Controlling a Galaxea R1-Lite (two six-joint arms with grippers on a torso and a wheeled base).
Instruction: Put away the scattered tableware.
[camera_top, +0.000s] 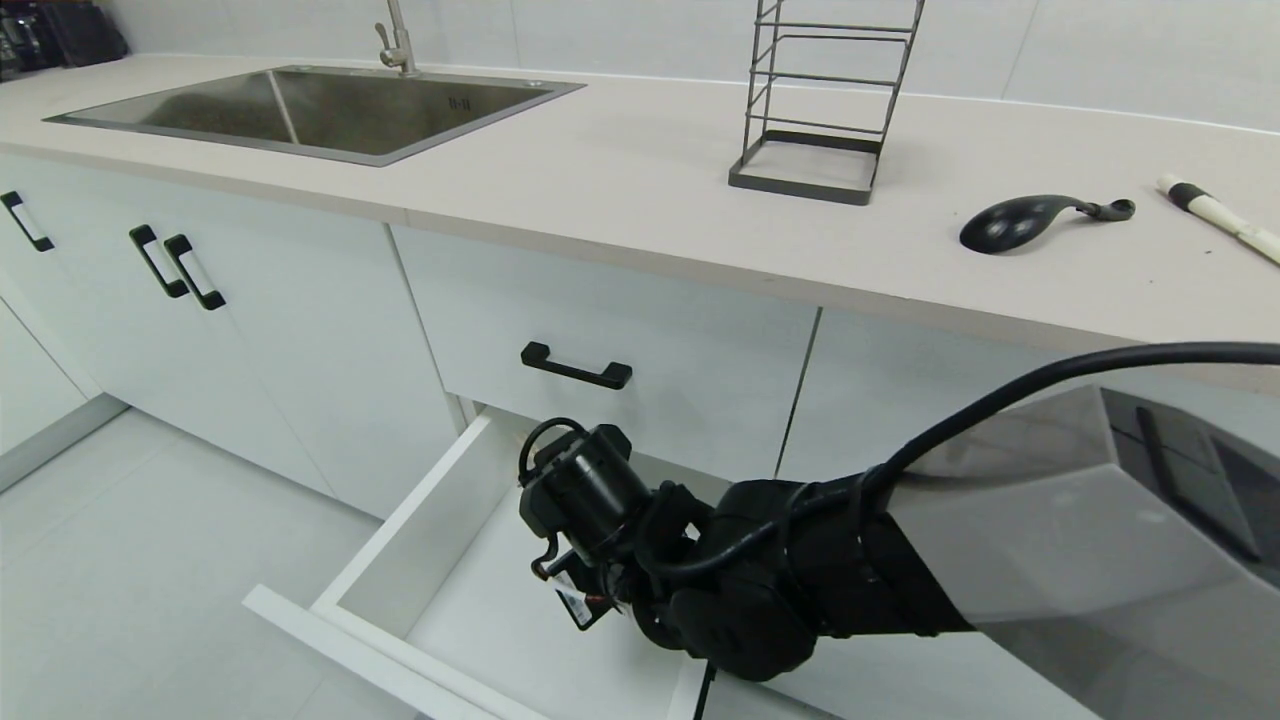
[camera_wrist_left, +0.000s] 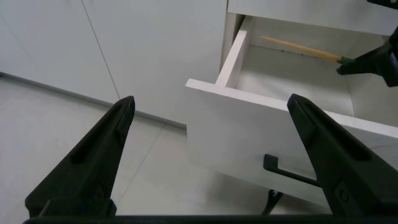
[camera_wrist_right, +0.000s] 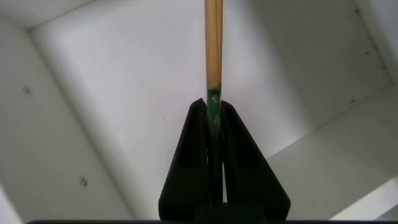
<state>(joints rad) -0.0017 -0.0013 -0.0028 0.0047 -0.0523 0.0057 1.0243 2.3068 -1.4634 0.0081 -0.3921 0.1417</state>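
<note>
A pair of wooden chopsticks (camera_wrist_right: 213, 43) with green ends is clamped between the fingers of my right gripper (camera_wrist_right: 213, 106), which is shut on them inside the open white drawer (camera_top: 400, 510). From the left wrist view the same chopsticks slant over the drawer floor, with the right gripper (camera_wrist_left: 367, 62) at their green ends. My left gripper (camera_wrist_left: 211, 102) hangs open outside the drawer front (camera_wrist_left: 249, 124), with nothing between its fingers. On the counter at the right lie a black spoon (camera_top: 1010, 225) and a white-handled utensil (camera_top: 1220, 215).
A dark wire rack (camera_top: 825, 100) stands at the back of the counter, and a steel sink (camera_top: 310, 105) is at the far left. A closed drawer with a black handle (camera_top: 575, 367) sits just above the open one. Bare floor lies to the left.
</note>
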